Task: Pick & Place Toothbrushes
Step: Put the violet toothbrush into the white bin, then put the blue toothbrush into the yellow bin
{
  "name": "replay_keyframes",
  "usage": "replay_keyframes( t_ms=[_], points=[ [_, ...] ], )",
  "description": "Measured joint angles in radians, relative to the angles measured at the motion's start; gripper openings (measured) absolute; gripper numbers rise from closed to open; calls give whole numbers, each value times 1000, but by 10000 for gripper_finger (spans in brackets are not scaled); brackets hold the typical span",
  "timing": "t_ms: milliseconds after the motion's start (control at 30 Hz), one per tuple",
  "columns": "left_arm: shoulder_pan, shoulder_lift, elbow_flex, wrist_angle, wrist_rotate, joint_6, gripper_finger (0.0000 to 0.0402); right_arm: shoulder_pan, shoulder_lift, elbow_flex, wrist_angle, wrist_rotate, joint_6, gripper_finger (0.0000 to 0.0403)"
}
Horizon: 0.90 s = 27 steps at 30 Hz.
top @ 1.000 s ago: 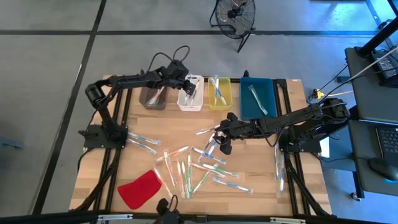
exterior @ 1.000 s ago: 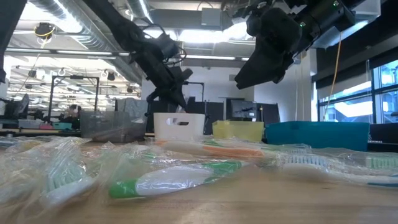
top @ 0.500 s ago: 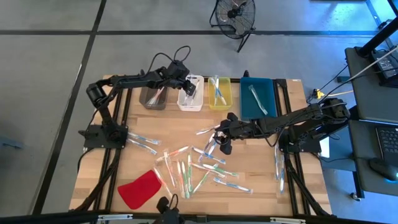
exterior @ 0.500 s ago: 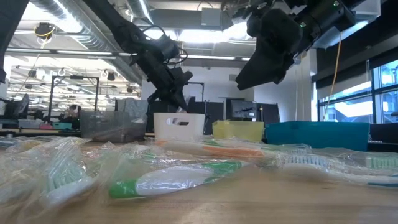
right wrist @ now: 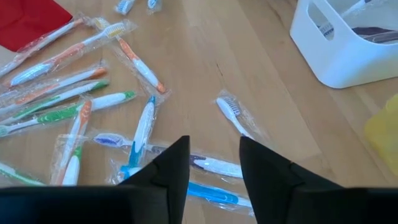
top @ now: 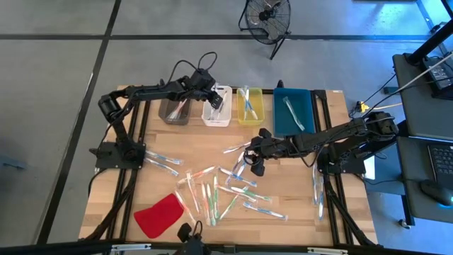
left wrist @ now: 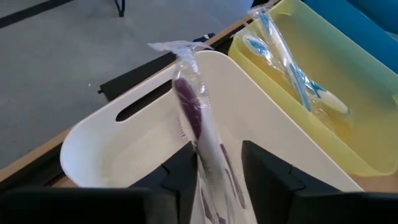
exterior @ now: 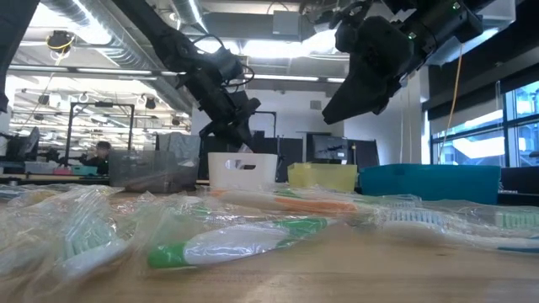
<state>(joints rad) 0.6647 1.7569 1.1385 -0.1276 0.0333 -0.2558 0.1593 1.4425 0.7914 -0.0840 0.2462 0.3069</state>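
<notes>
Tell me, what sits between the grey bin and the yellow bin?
The white bin stands between the grey bin and the yellow bin, seen from the high view.

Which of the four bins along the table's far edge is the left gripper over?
The white bin, second from the left, between grey and yellow; the left gripper hangs a purple wrapped toothbrush over it.

Grey floor (top: 56,85) crossed by dark seam lines. Black pedestal fan (top: 267,15) beyond the wooden table (top: 170,145). Desk with laptop (top: 440,166) at one side. Exposed ceiling ducts (exterior: 80,21), strip lights, tall windows (exterior: 515,126).
</notes>
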Motion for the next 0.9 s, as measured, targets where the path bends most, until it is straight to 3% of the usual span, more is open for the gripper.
replay_keyframes(
  t_ms=[467,667,900],
  points=[
    [0,-9,-1,-9,11,0,205,0,0,0,-30,0,-3,115],
    [-4,-70,-1,-21,58,35,208,0,0,0,-46,-1,-65,112],
    [-57,-169,-3,-142,38,111,196,0,0,0,-46,-4,-290,141]
  ],
)
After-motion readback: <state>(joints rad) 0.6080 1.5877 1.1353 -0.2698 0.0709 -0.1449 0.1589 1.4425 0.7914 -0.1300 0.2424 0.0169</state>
